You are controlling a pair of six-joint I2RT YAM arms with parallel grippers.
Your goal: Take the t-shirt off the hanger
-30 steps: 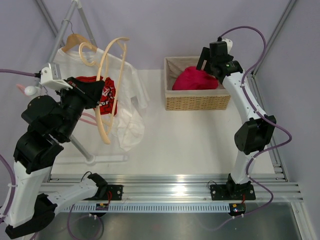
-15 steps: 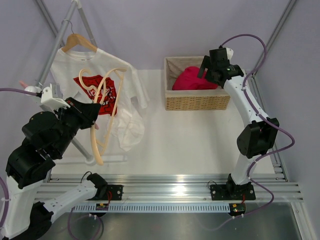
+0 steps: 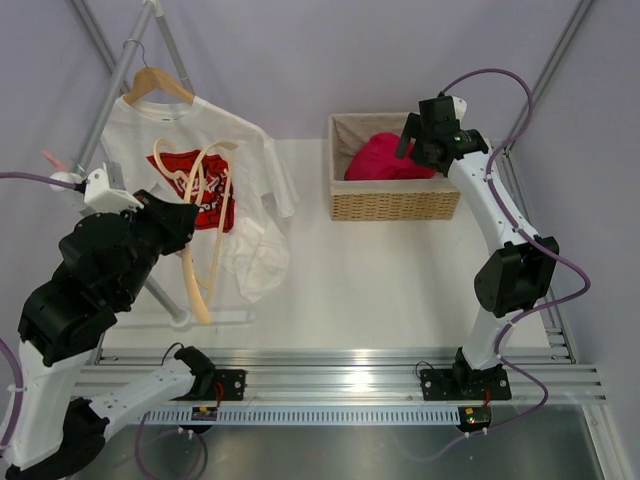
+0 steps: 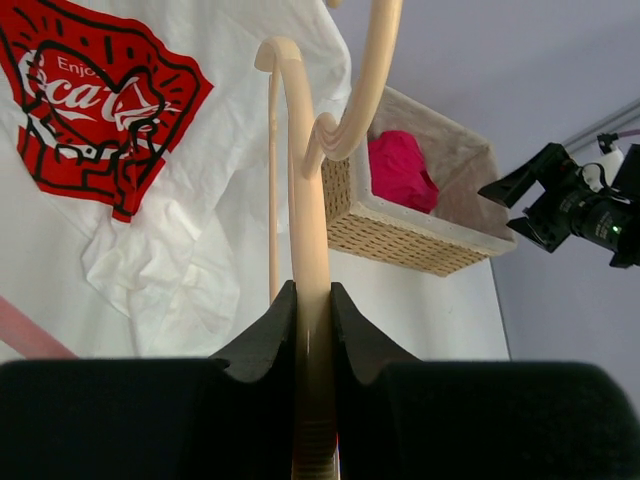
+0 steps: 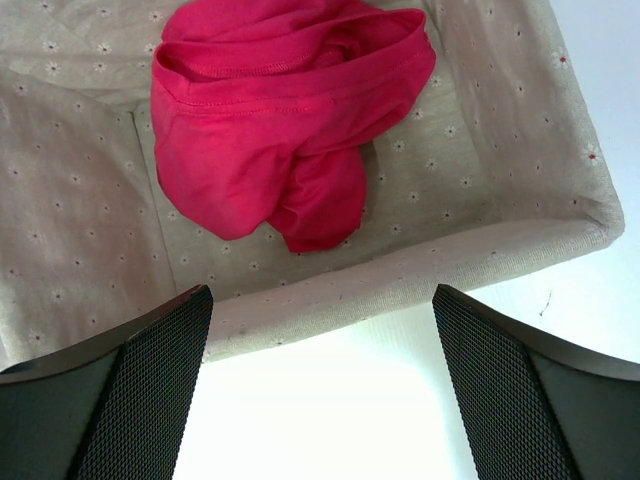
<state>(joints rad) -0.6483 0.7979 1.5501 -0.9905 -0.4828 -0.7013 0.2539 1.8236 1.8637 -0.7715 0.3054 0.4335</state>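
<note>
The main work looks done. The t-shirt (image 5: pixel 270 130) lies crumpled in the basket (image 3: pixel 395 205), which stands at about one o'clock on the table (image 3: pixel 380 280) in the top view. No part of it touches the hanger (image 4: pixel 308 240).

The hanger is bare. The left gripper (image 4: pixel 312 300) pinches one of its thin arms between jaws set narrow, out at about nine o'clock in the top view. It is held in front of the white shirt (image 3: pixel 250 160), which hangs on a wooden hanger (image 3: pixel 160 82) from the rack (image 3: pixel 160 30). In the left wrist view the hook curls up toward twelve o'clock, with nothing draped on it.

The right gripper (image 5: pixel 320 300) hovers over the near rim of the basket with its jaws spread wide and nothing between them. In its own view the t-shirt lies toward twelve o'clock from the fingertips, clear of both.

By my judgement little is left: the bare hanger may have to be put down or hung, and both arms drawn back. The separation itself appears complete.
</note>
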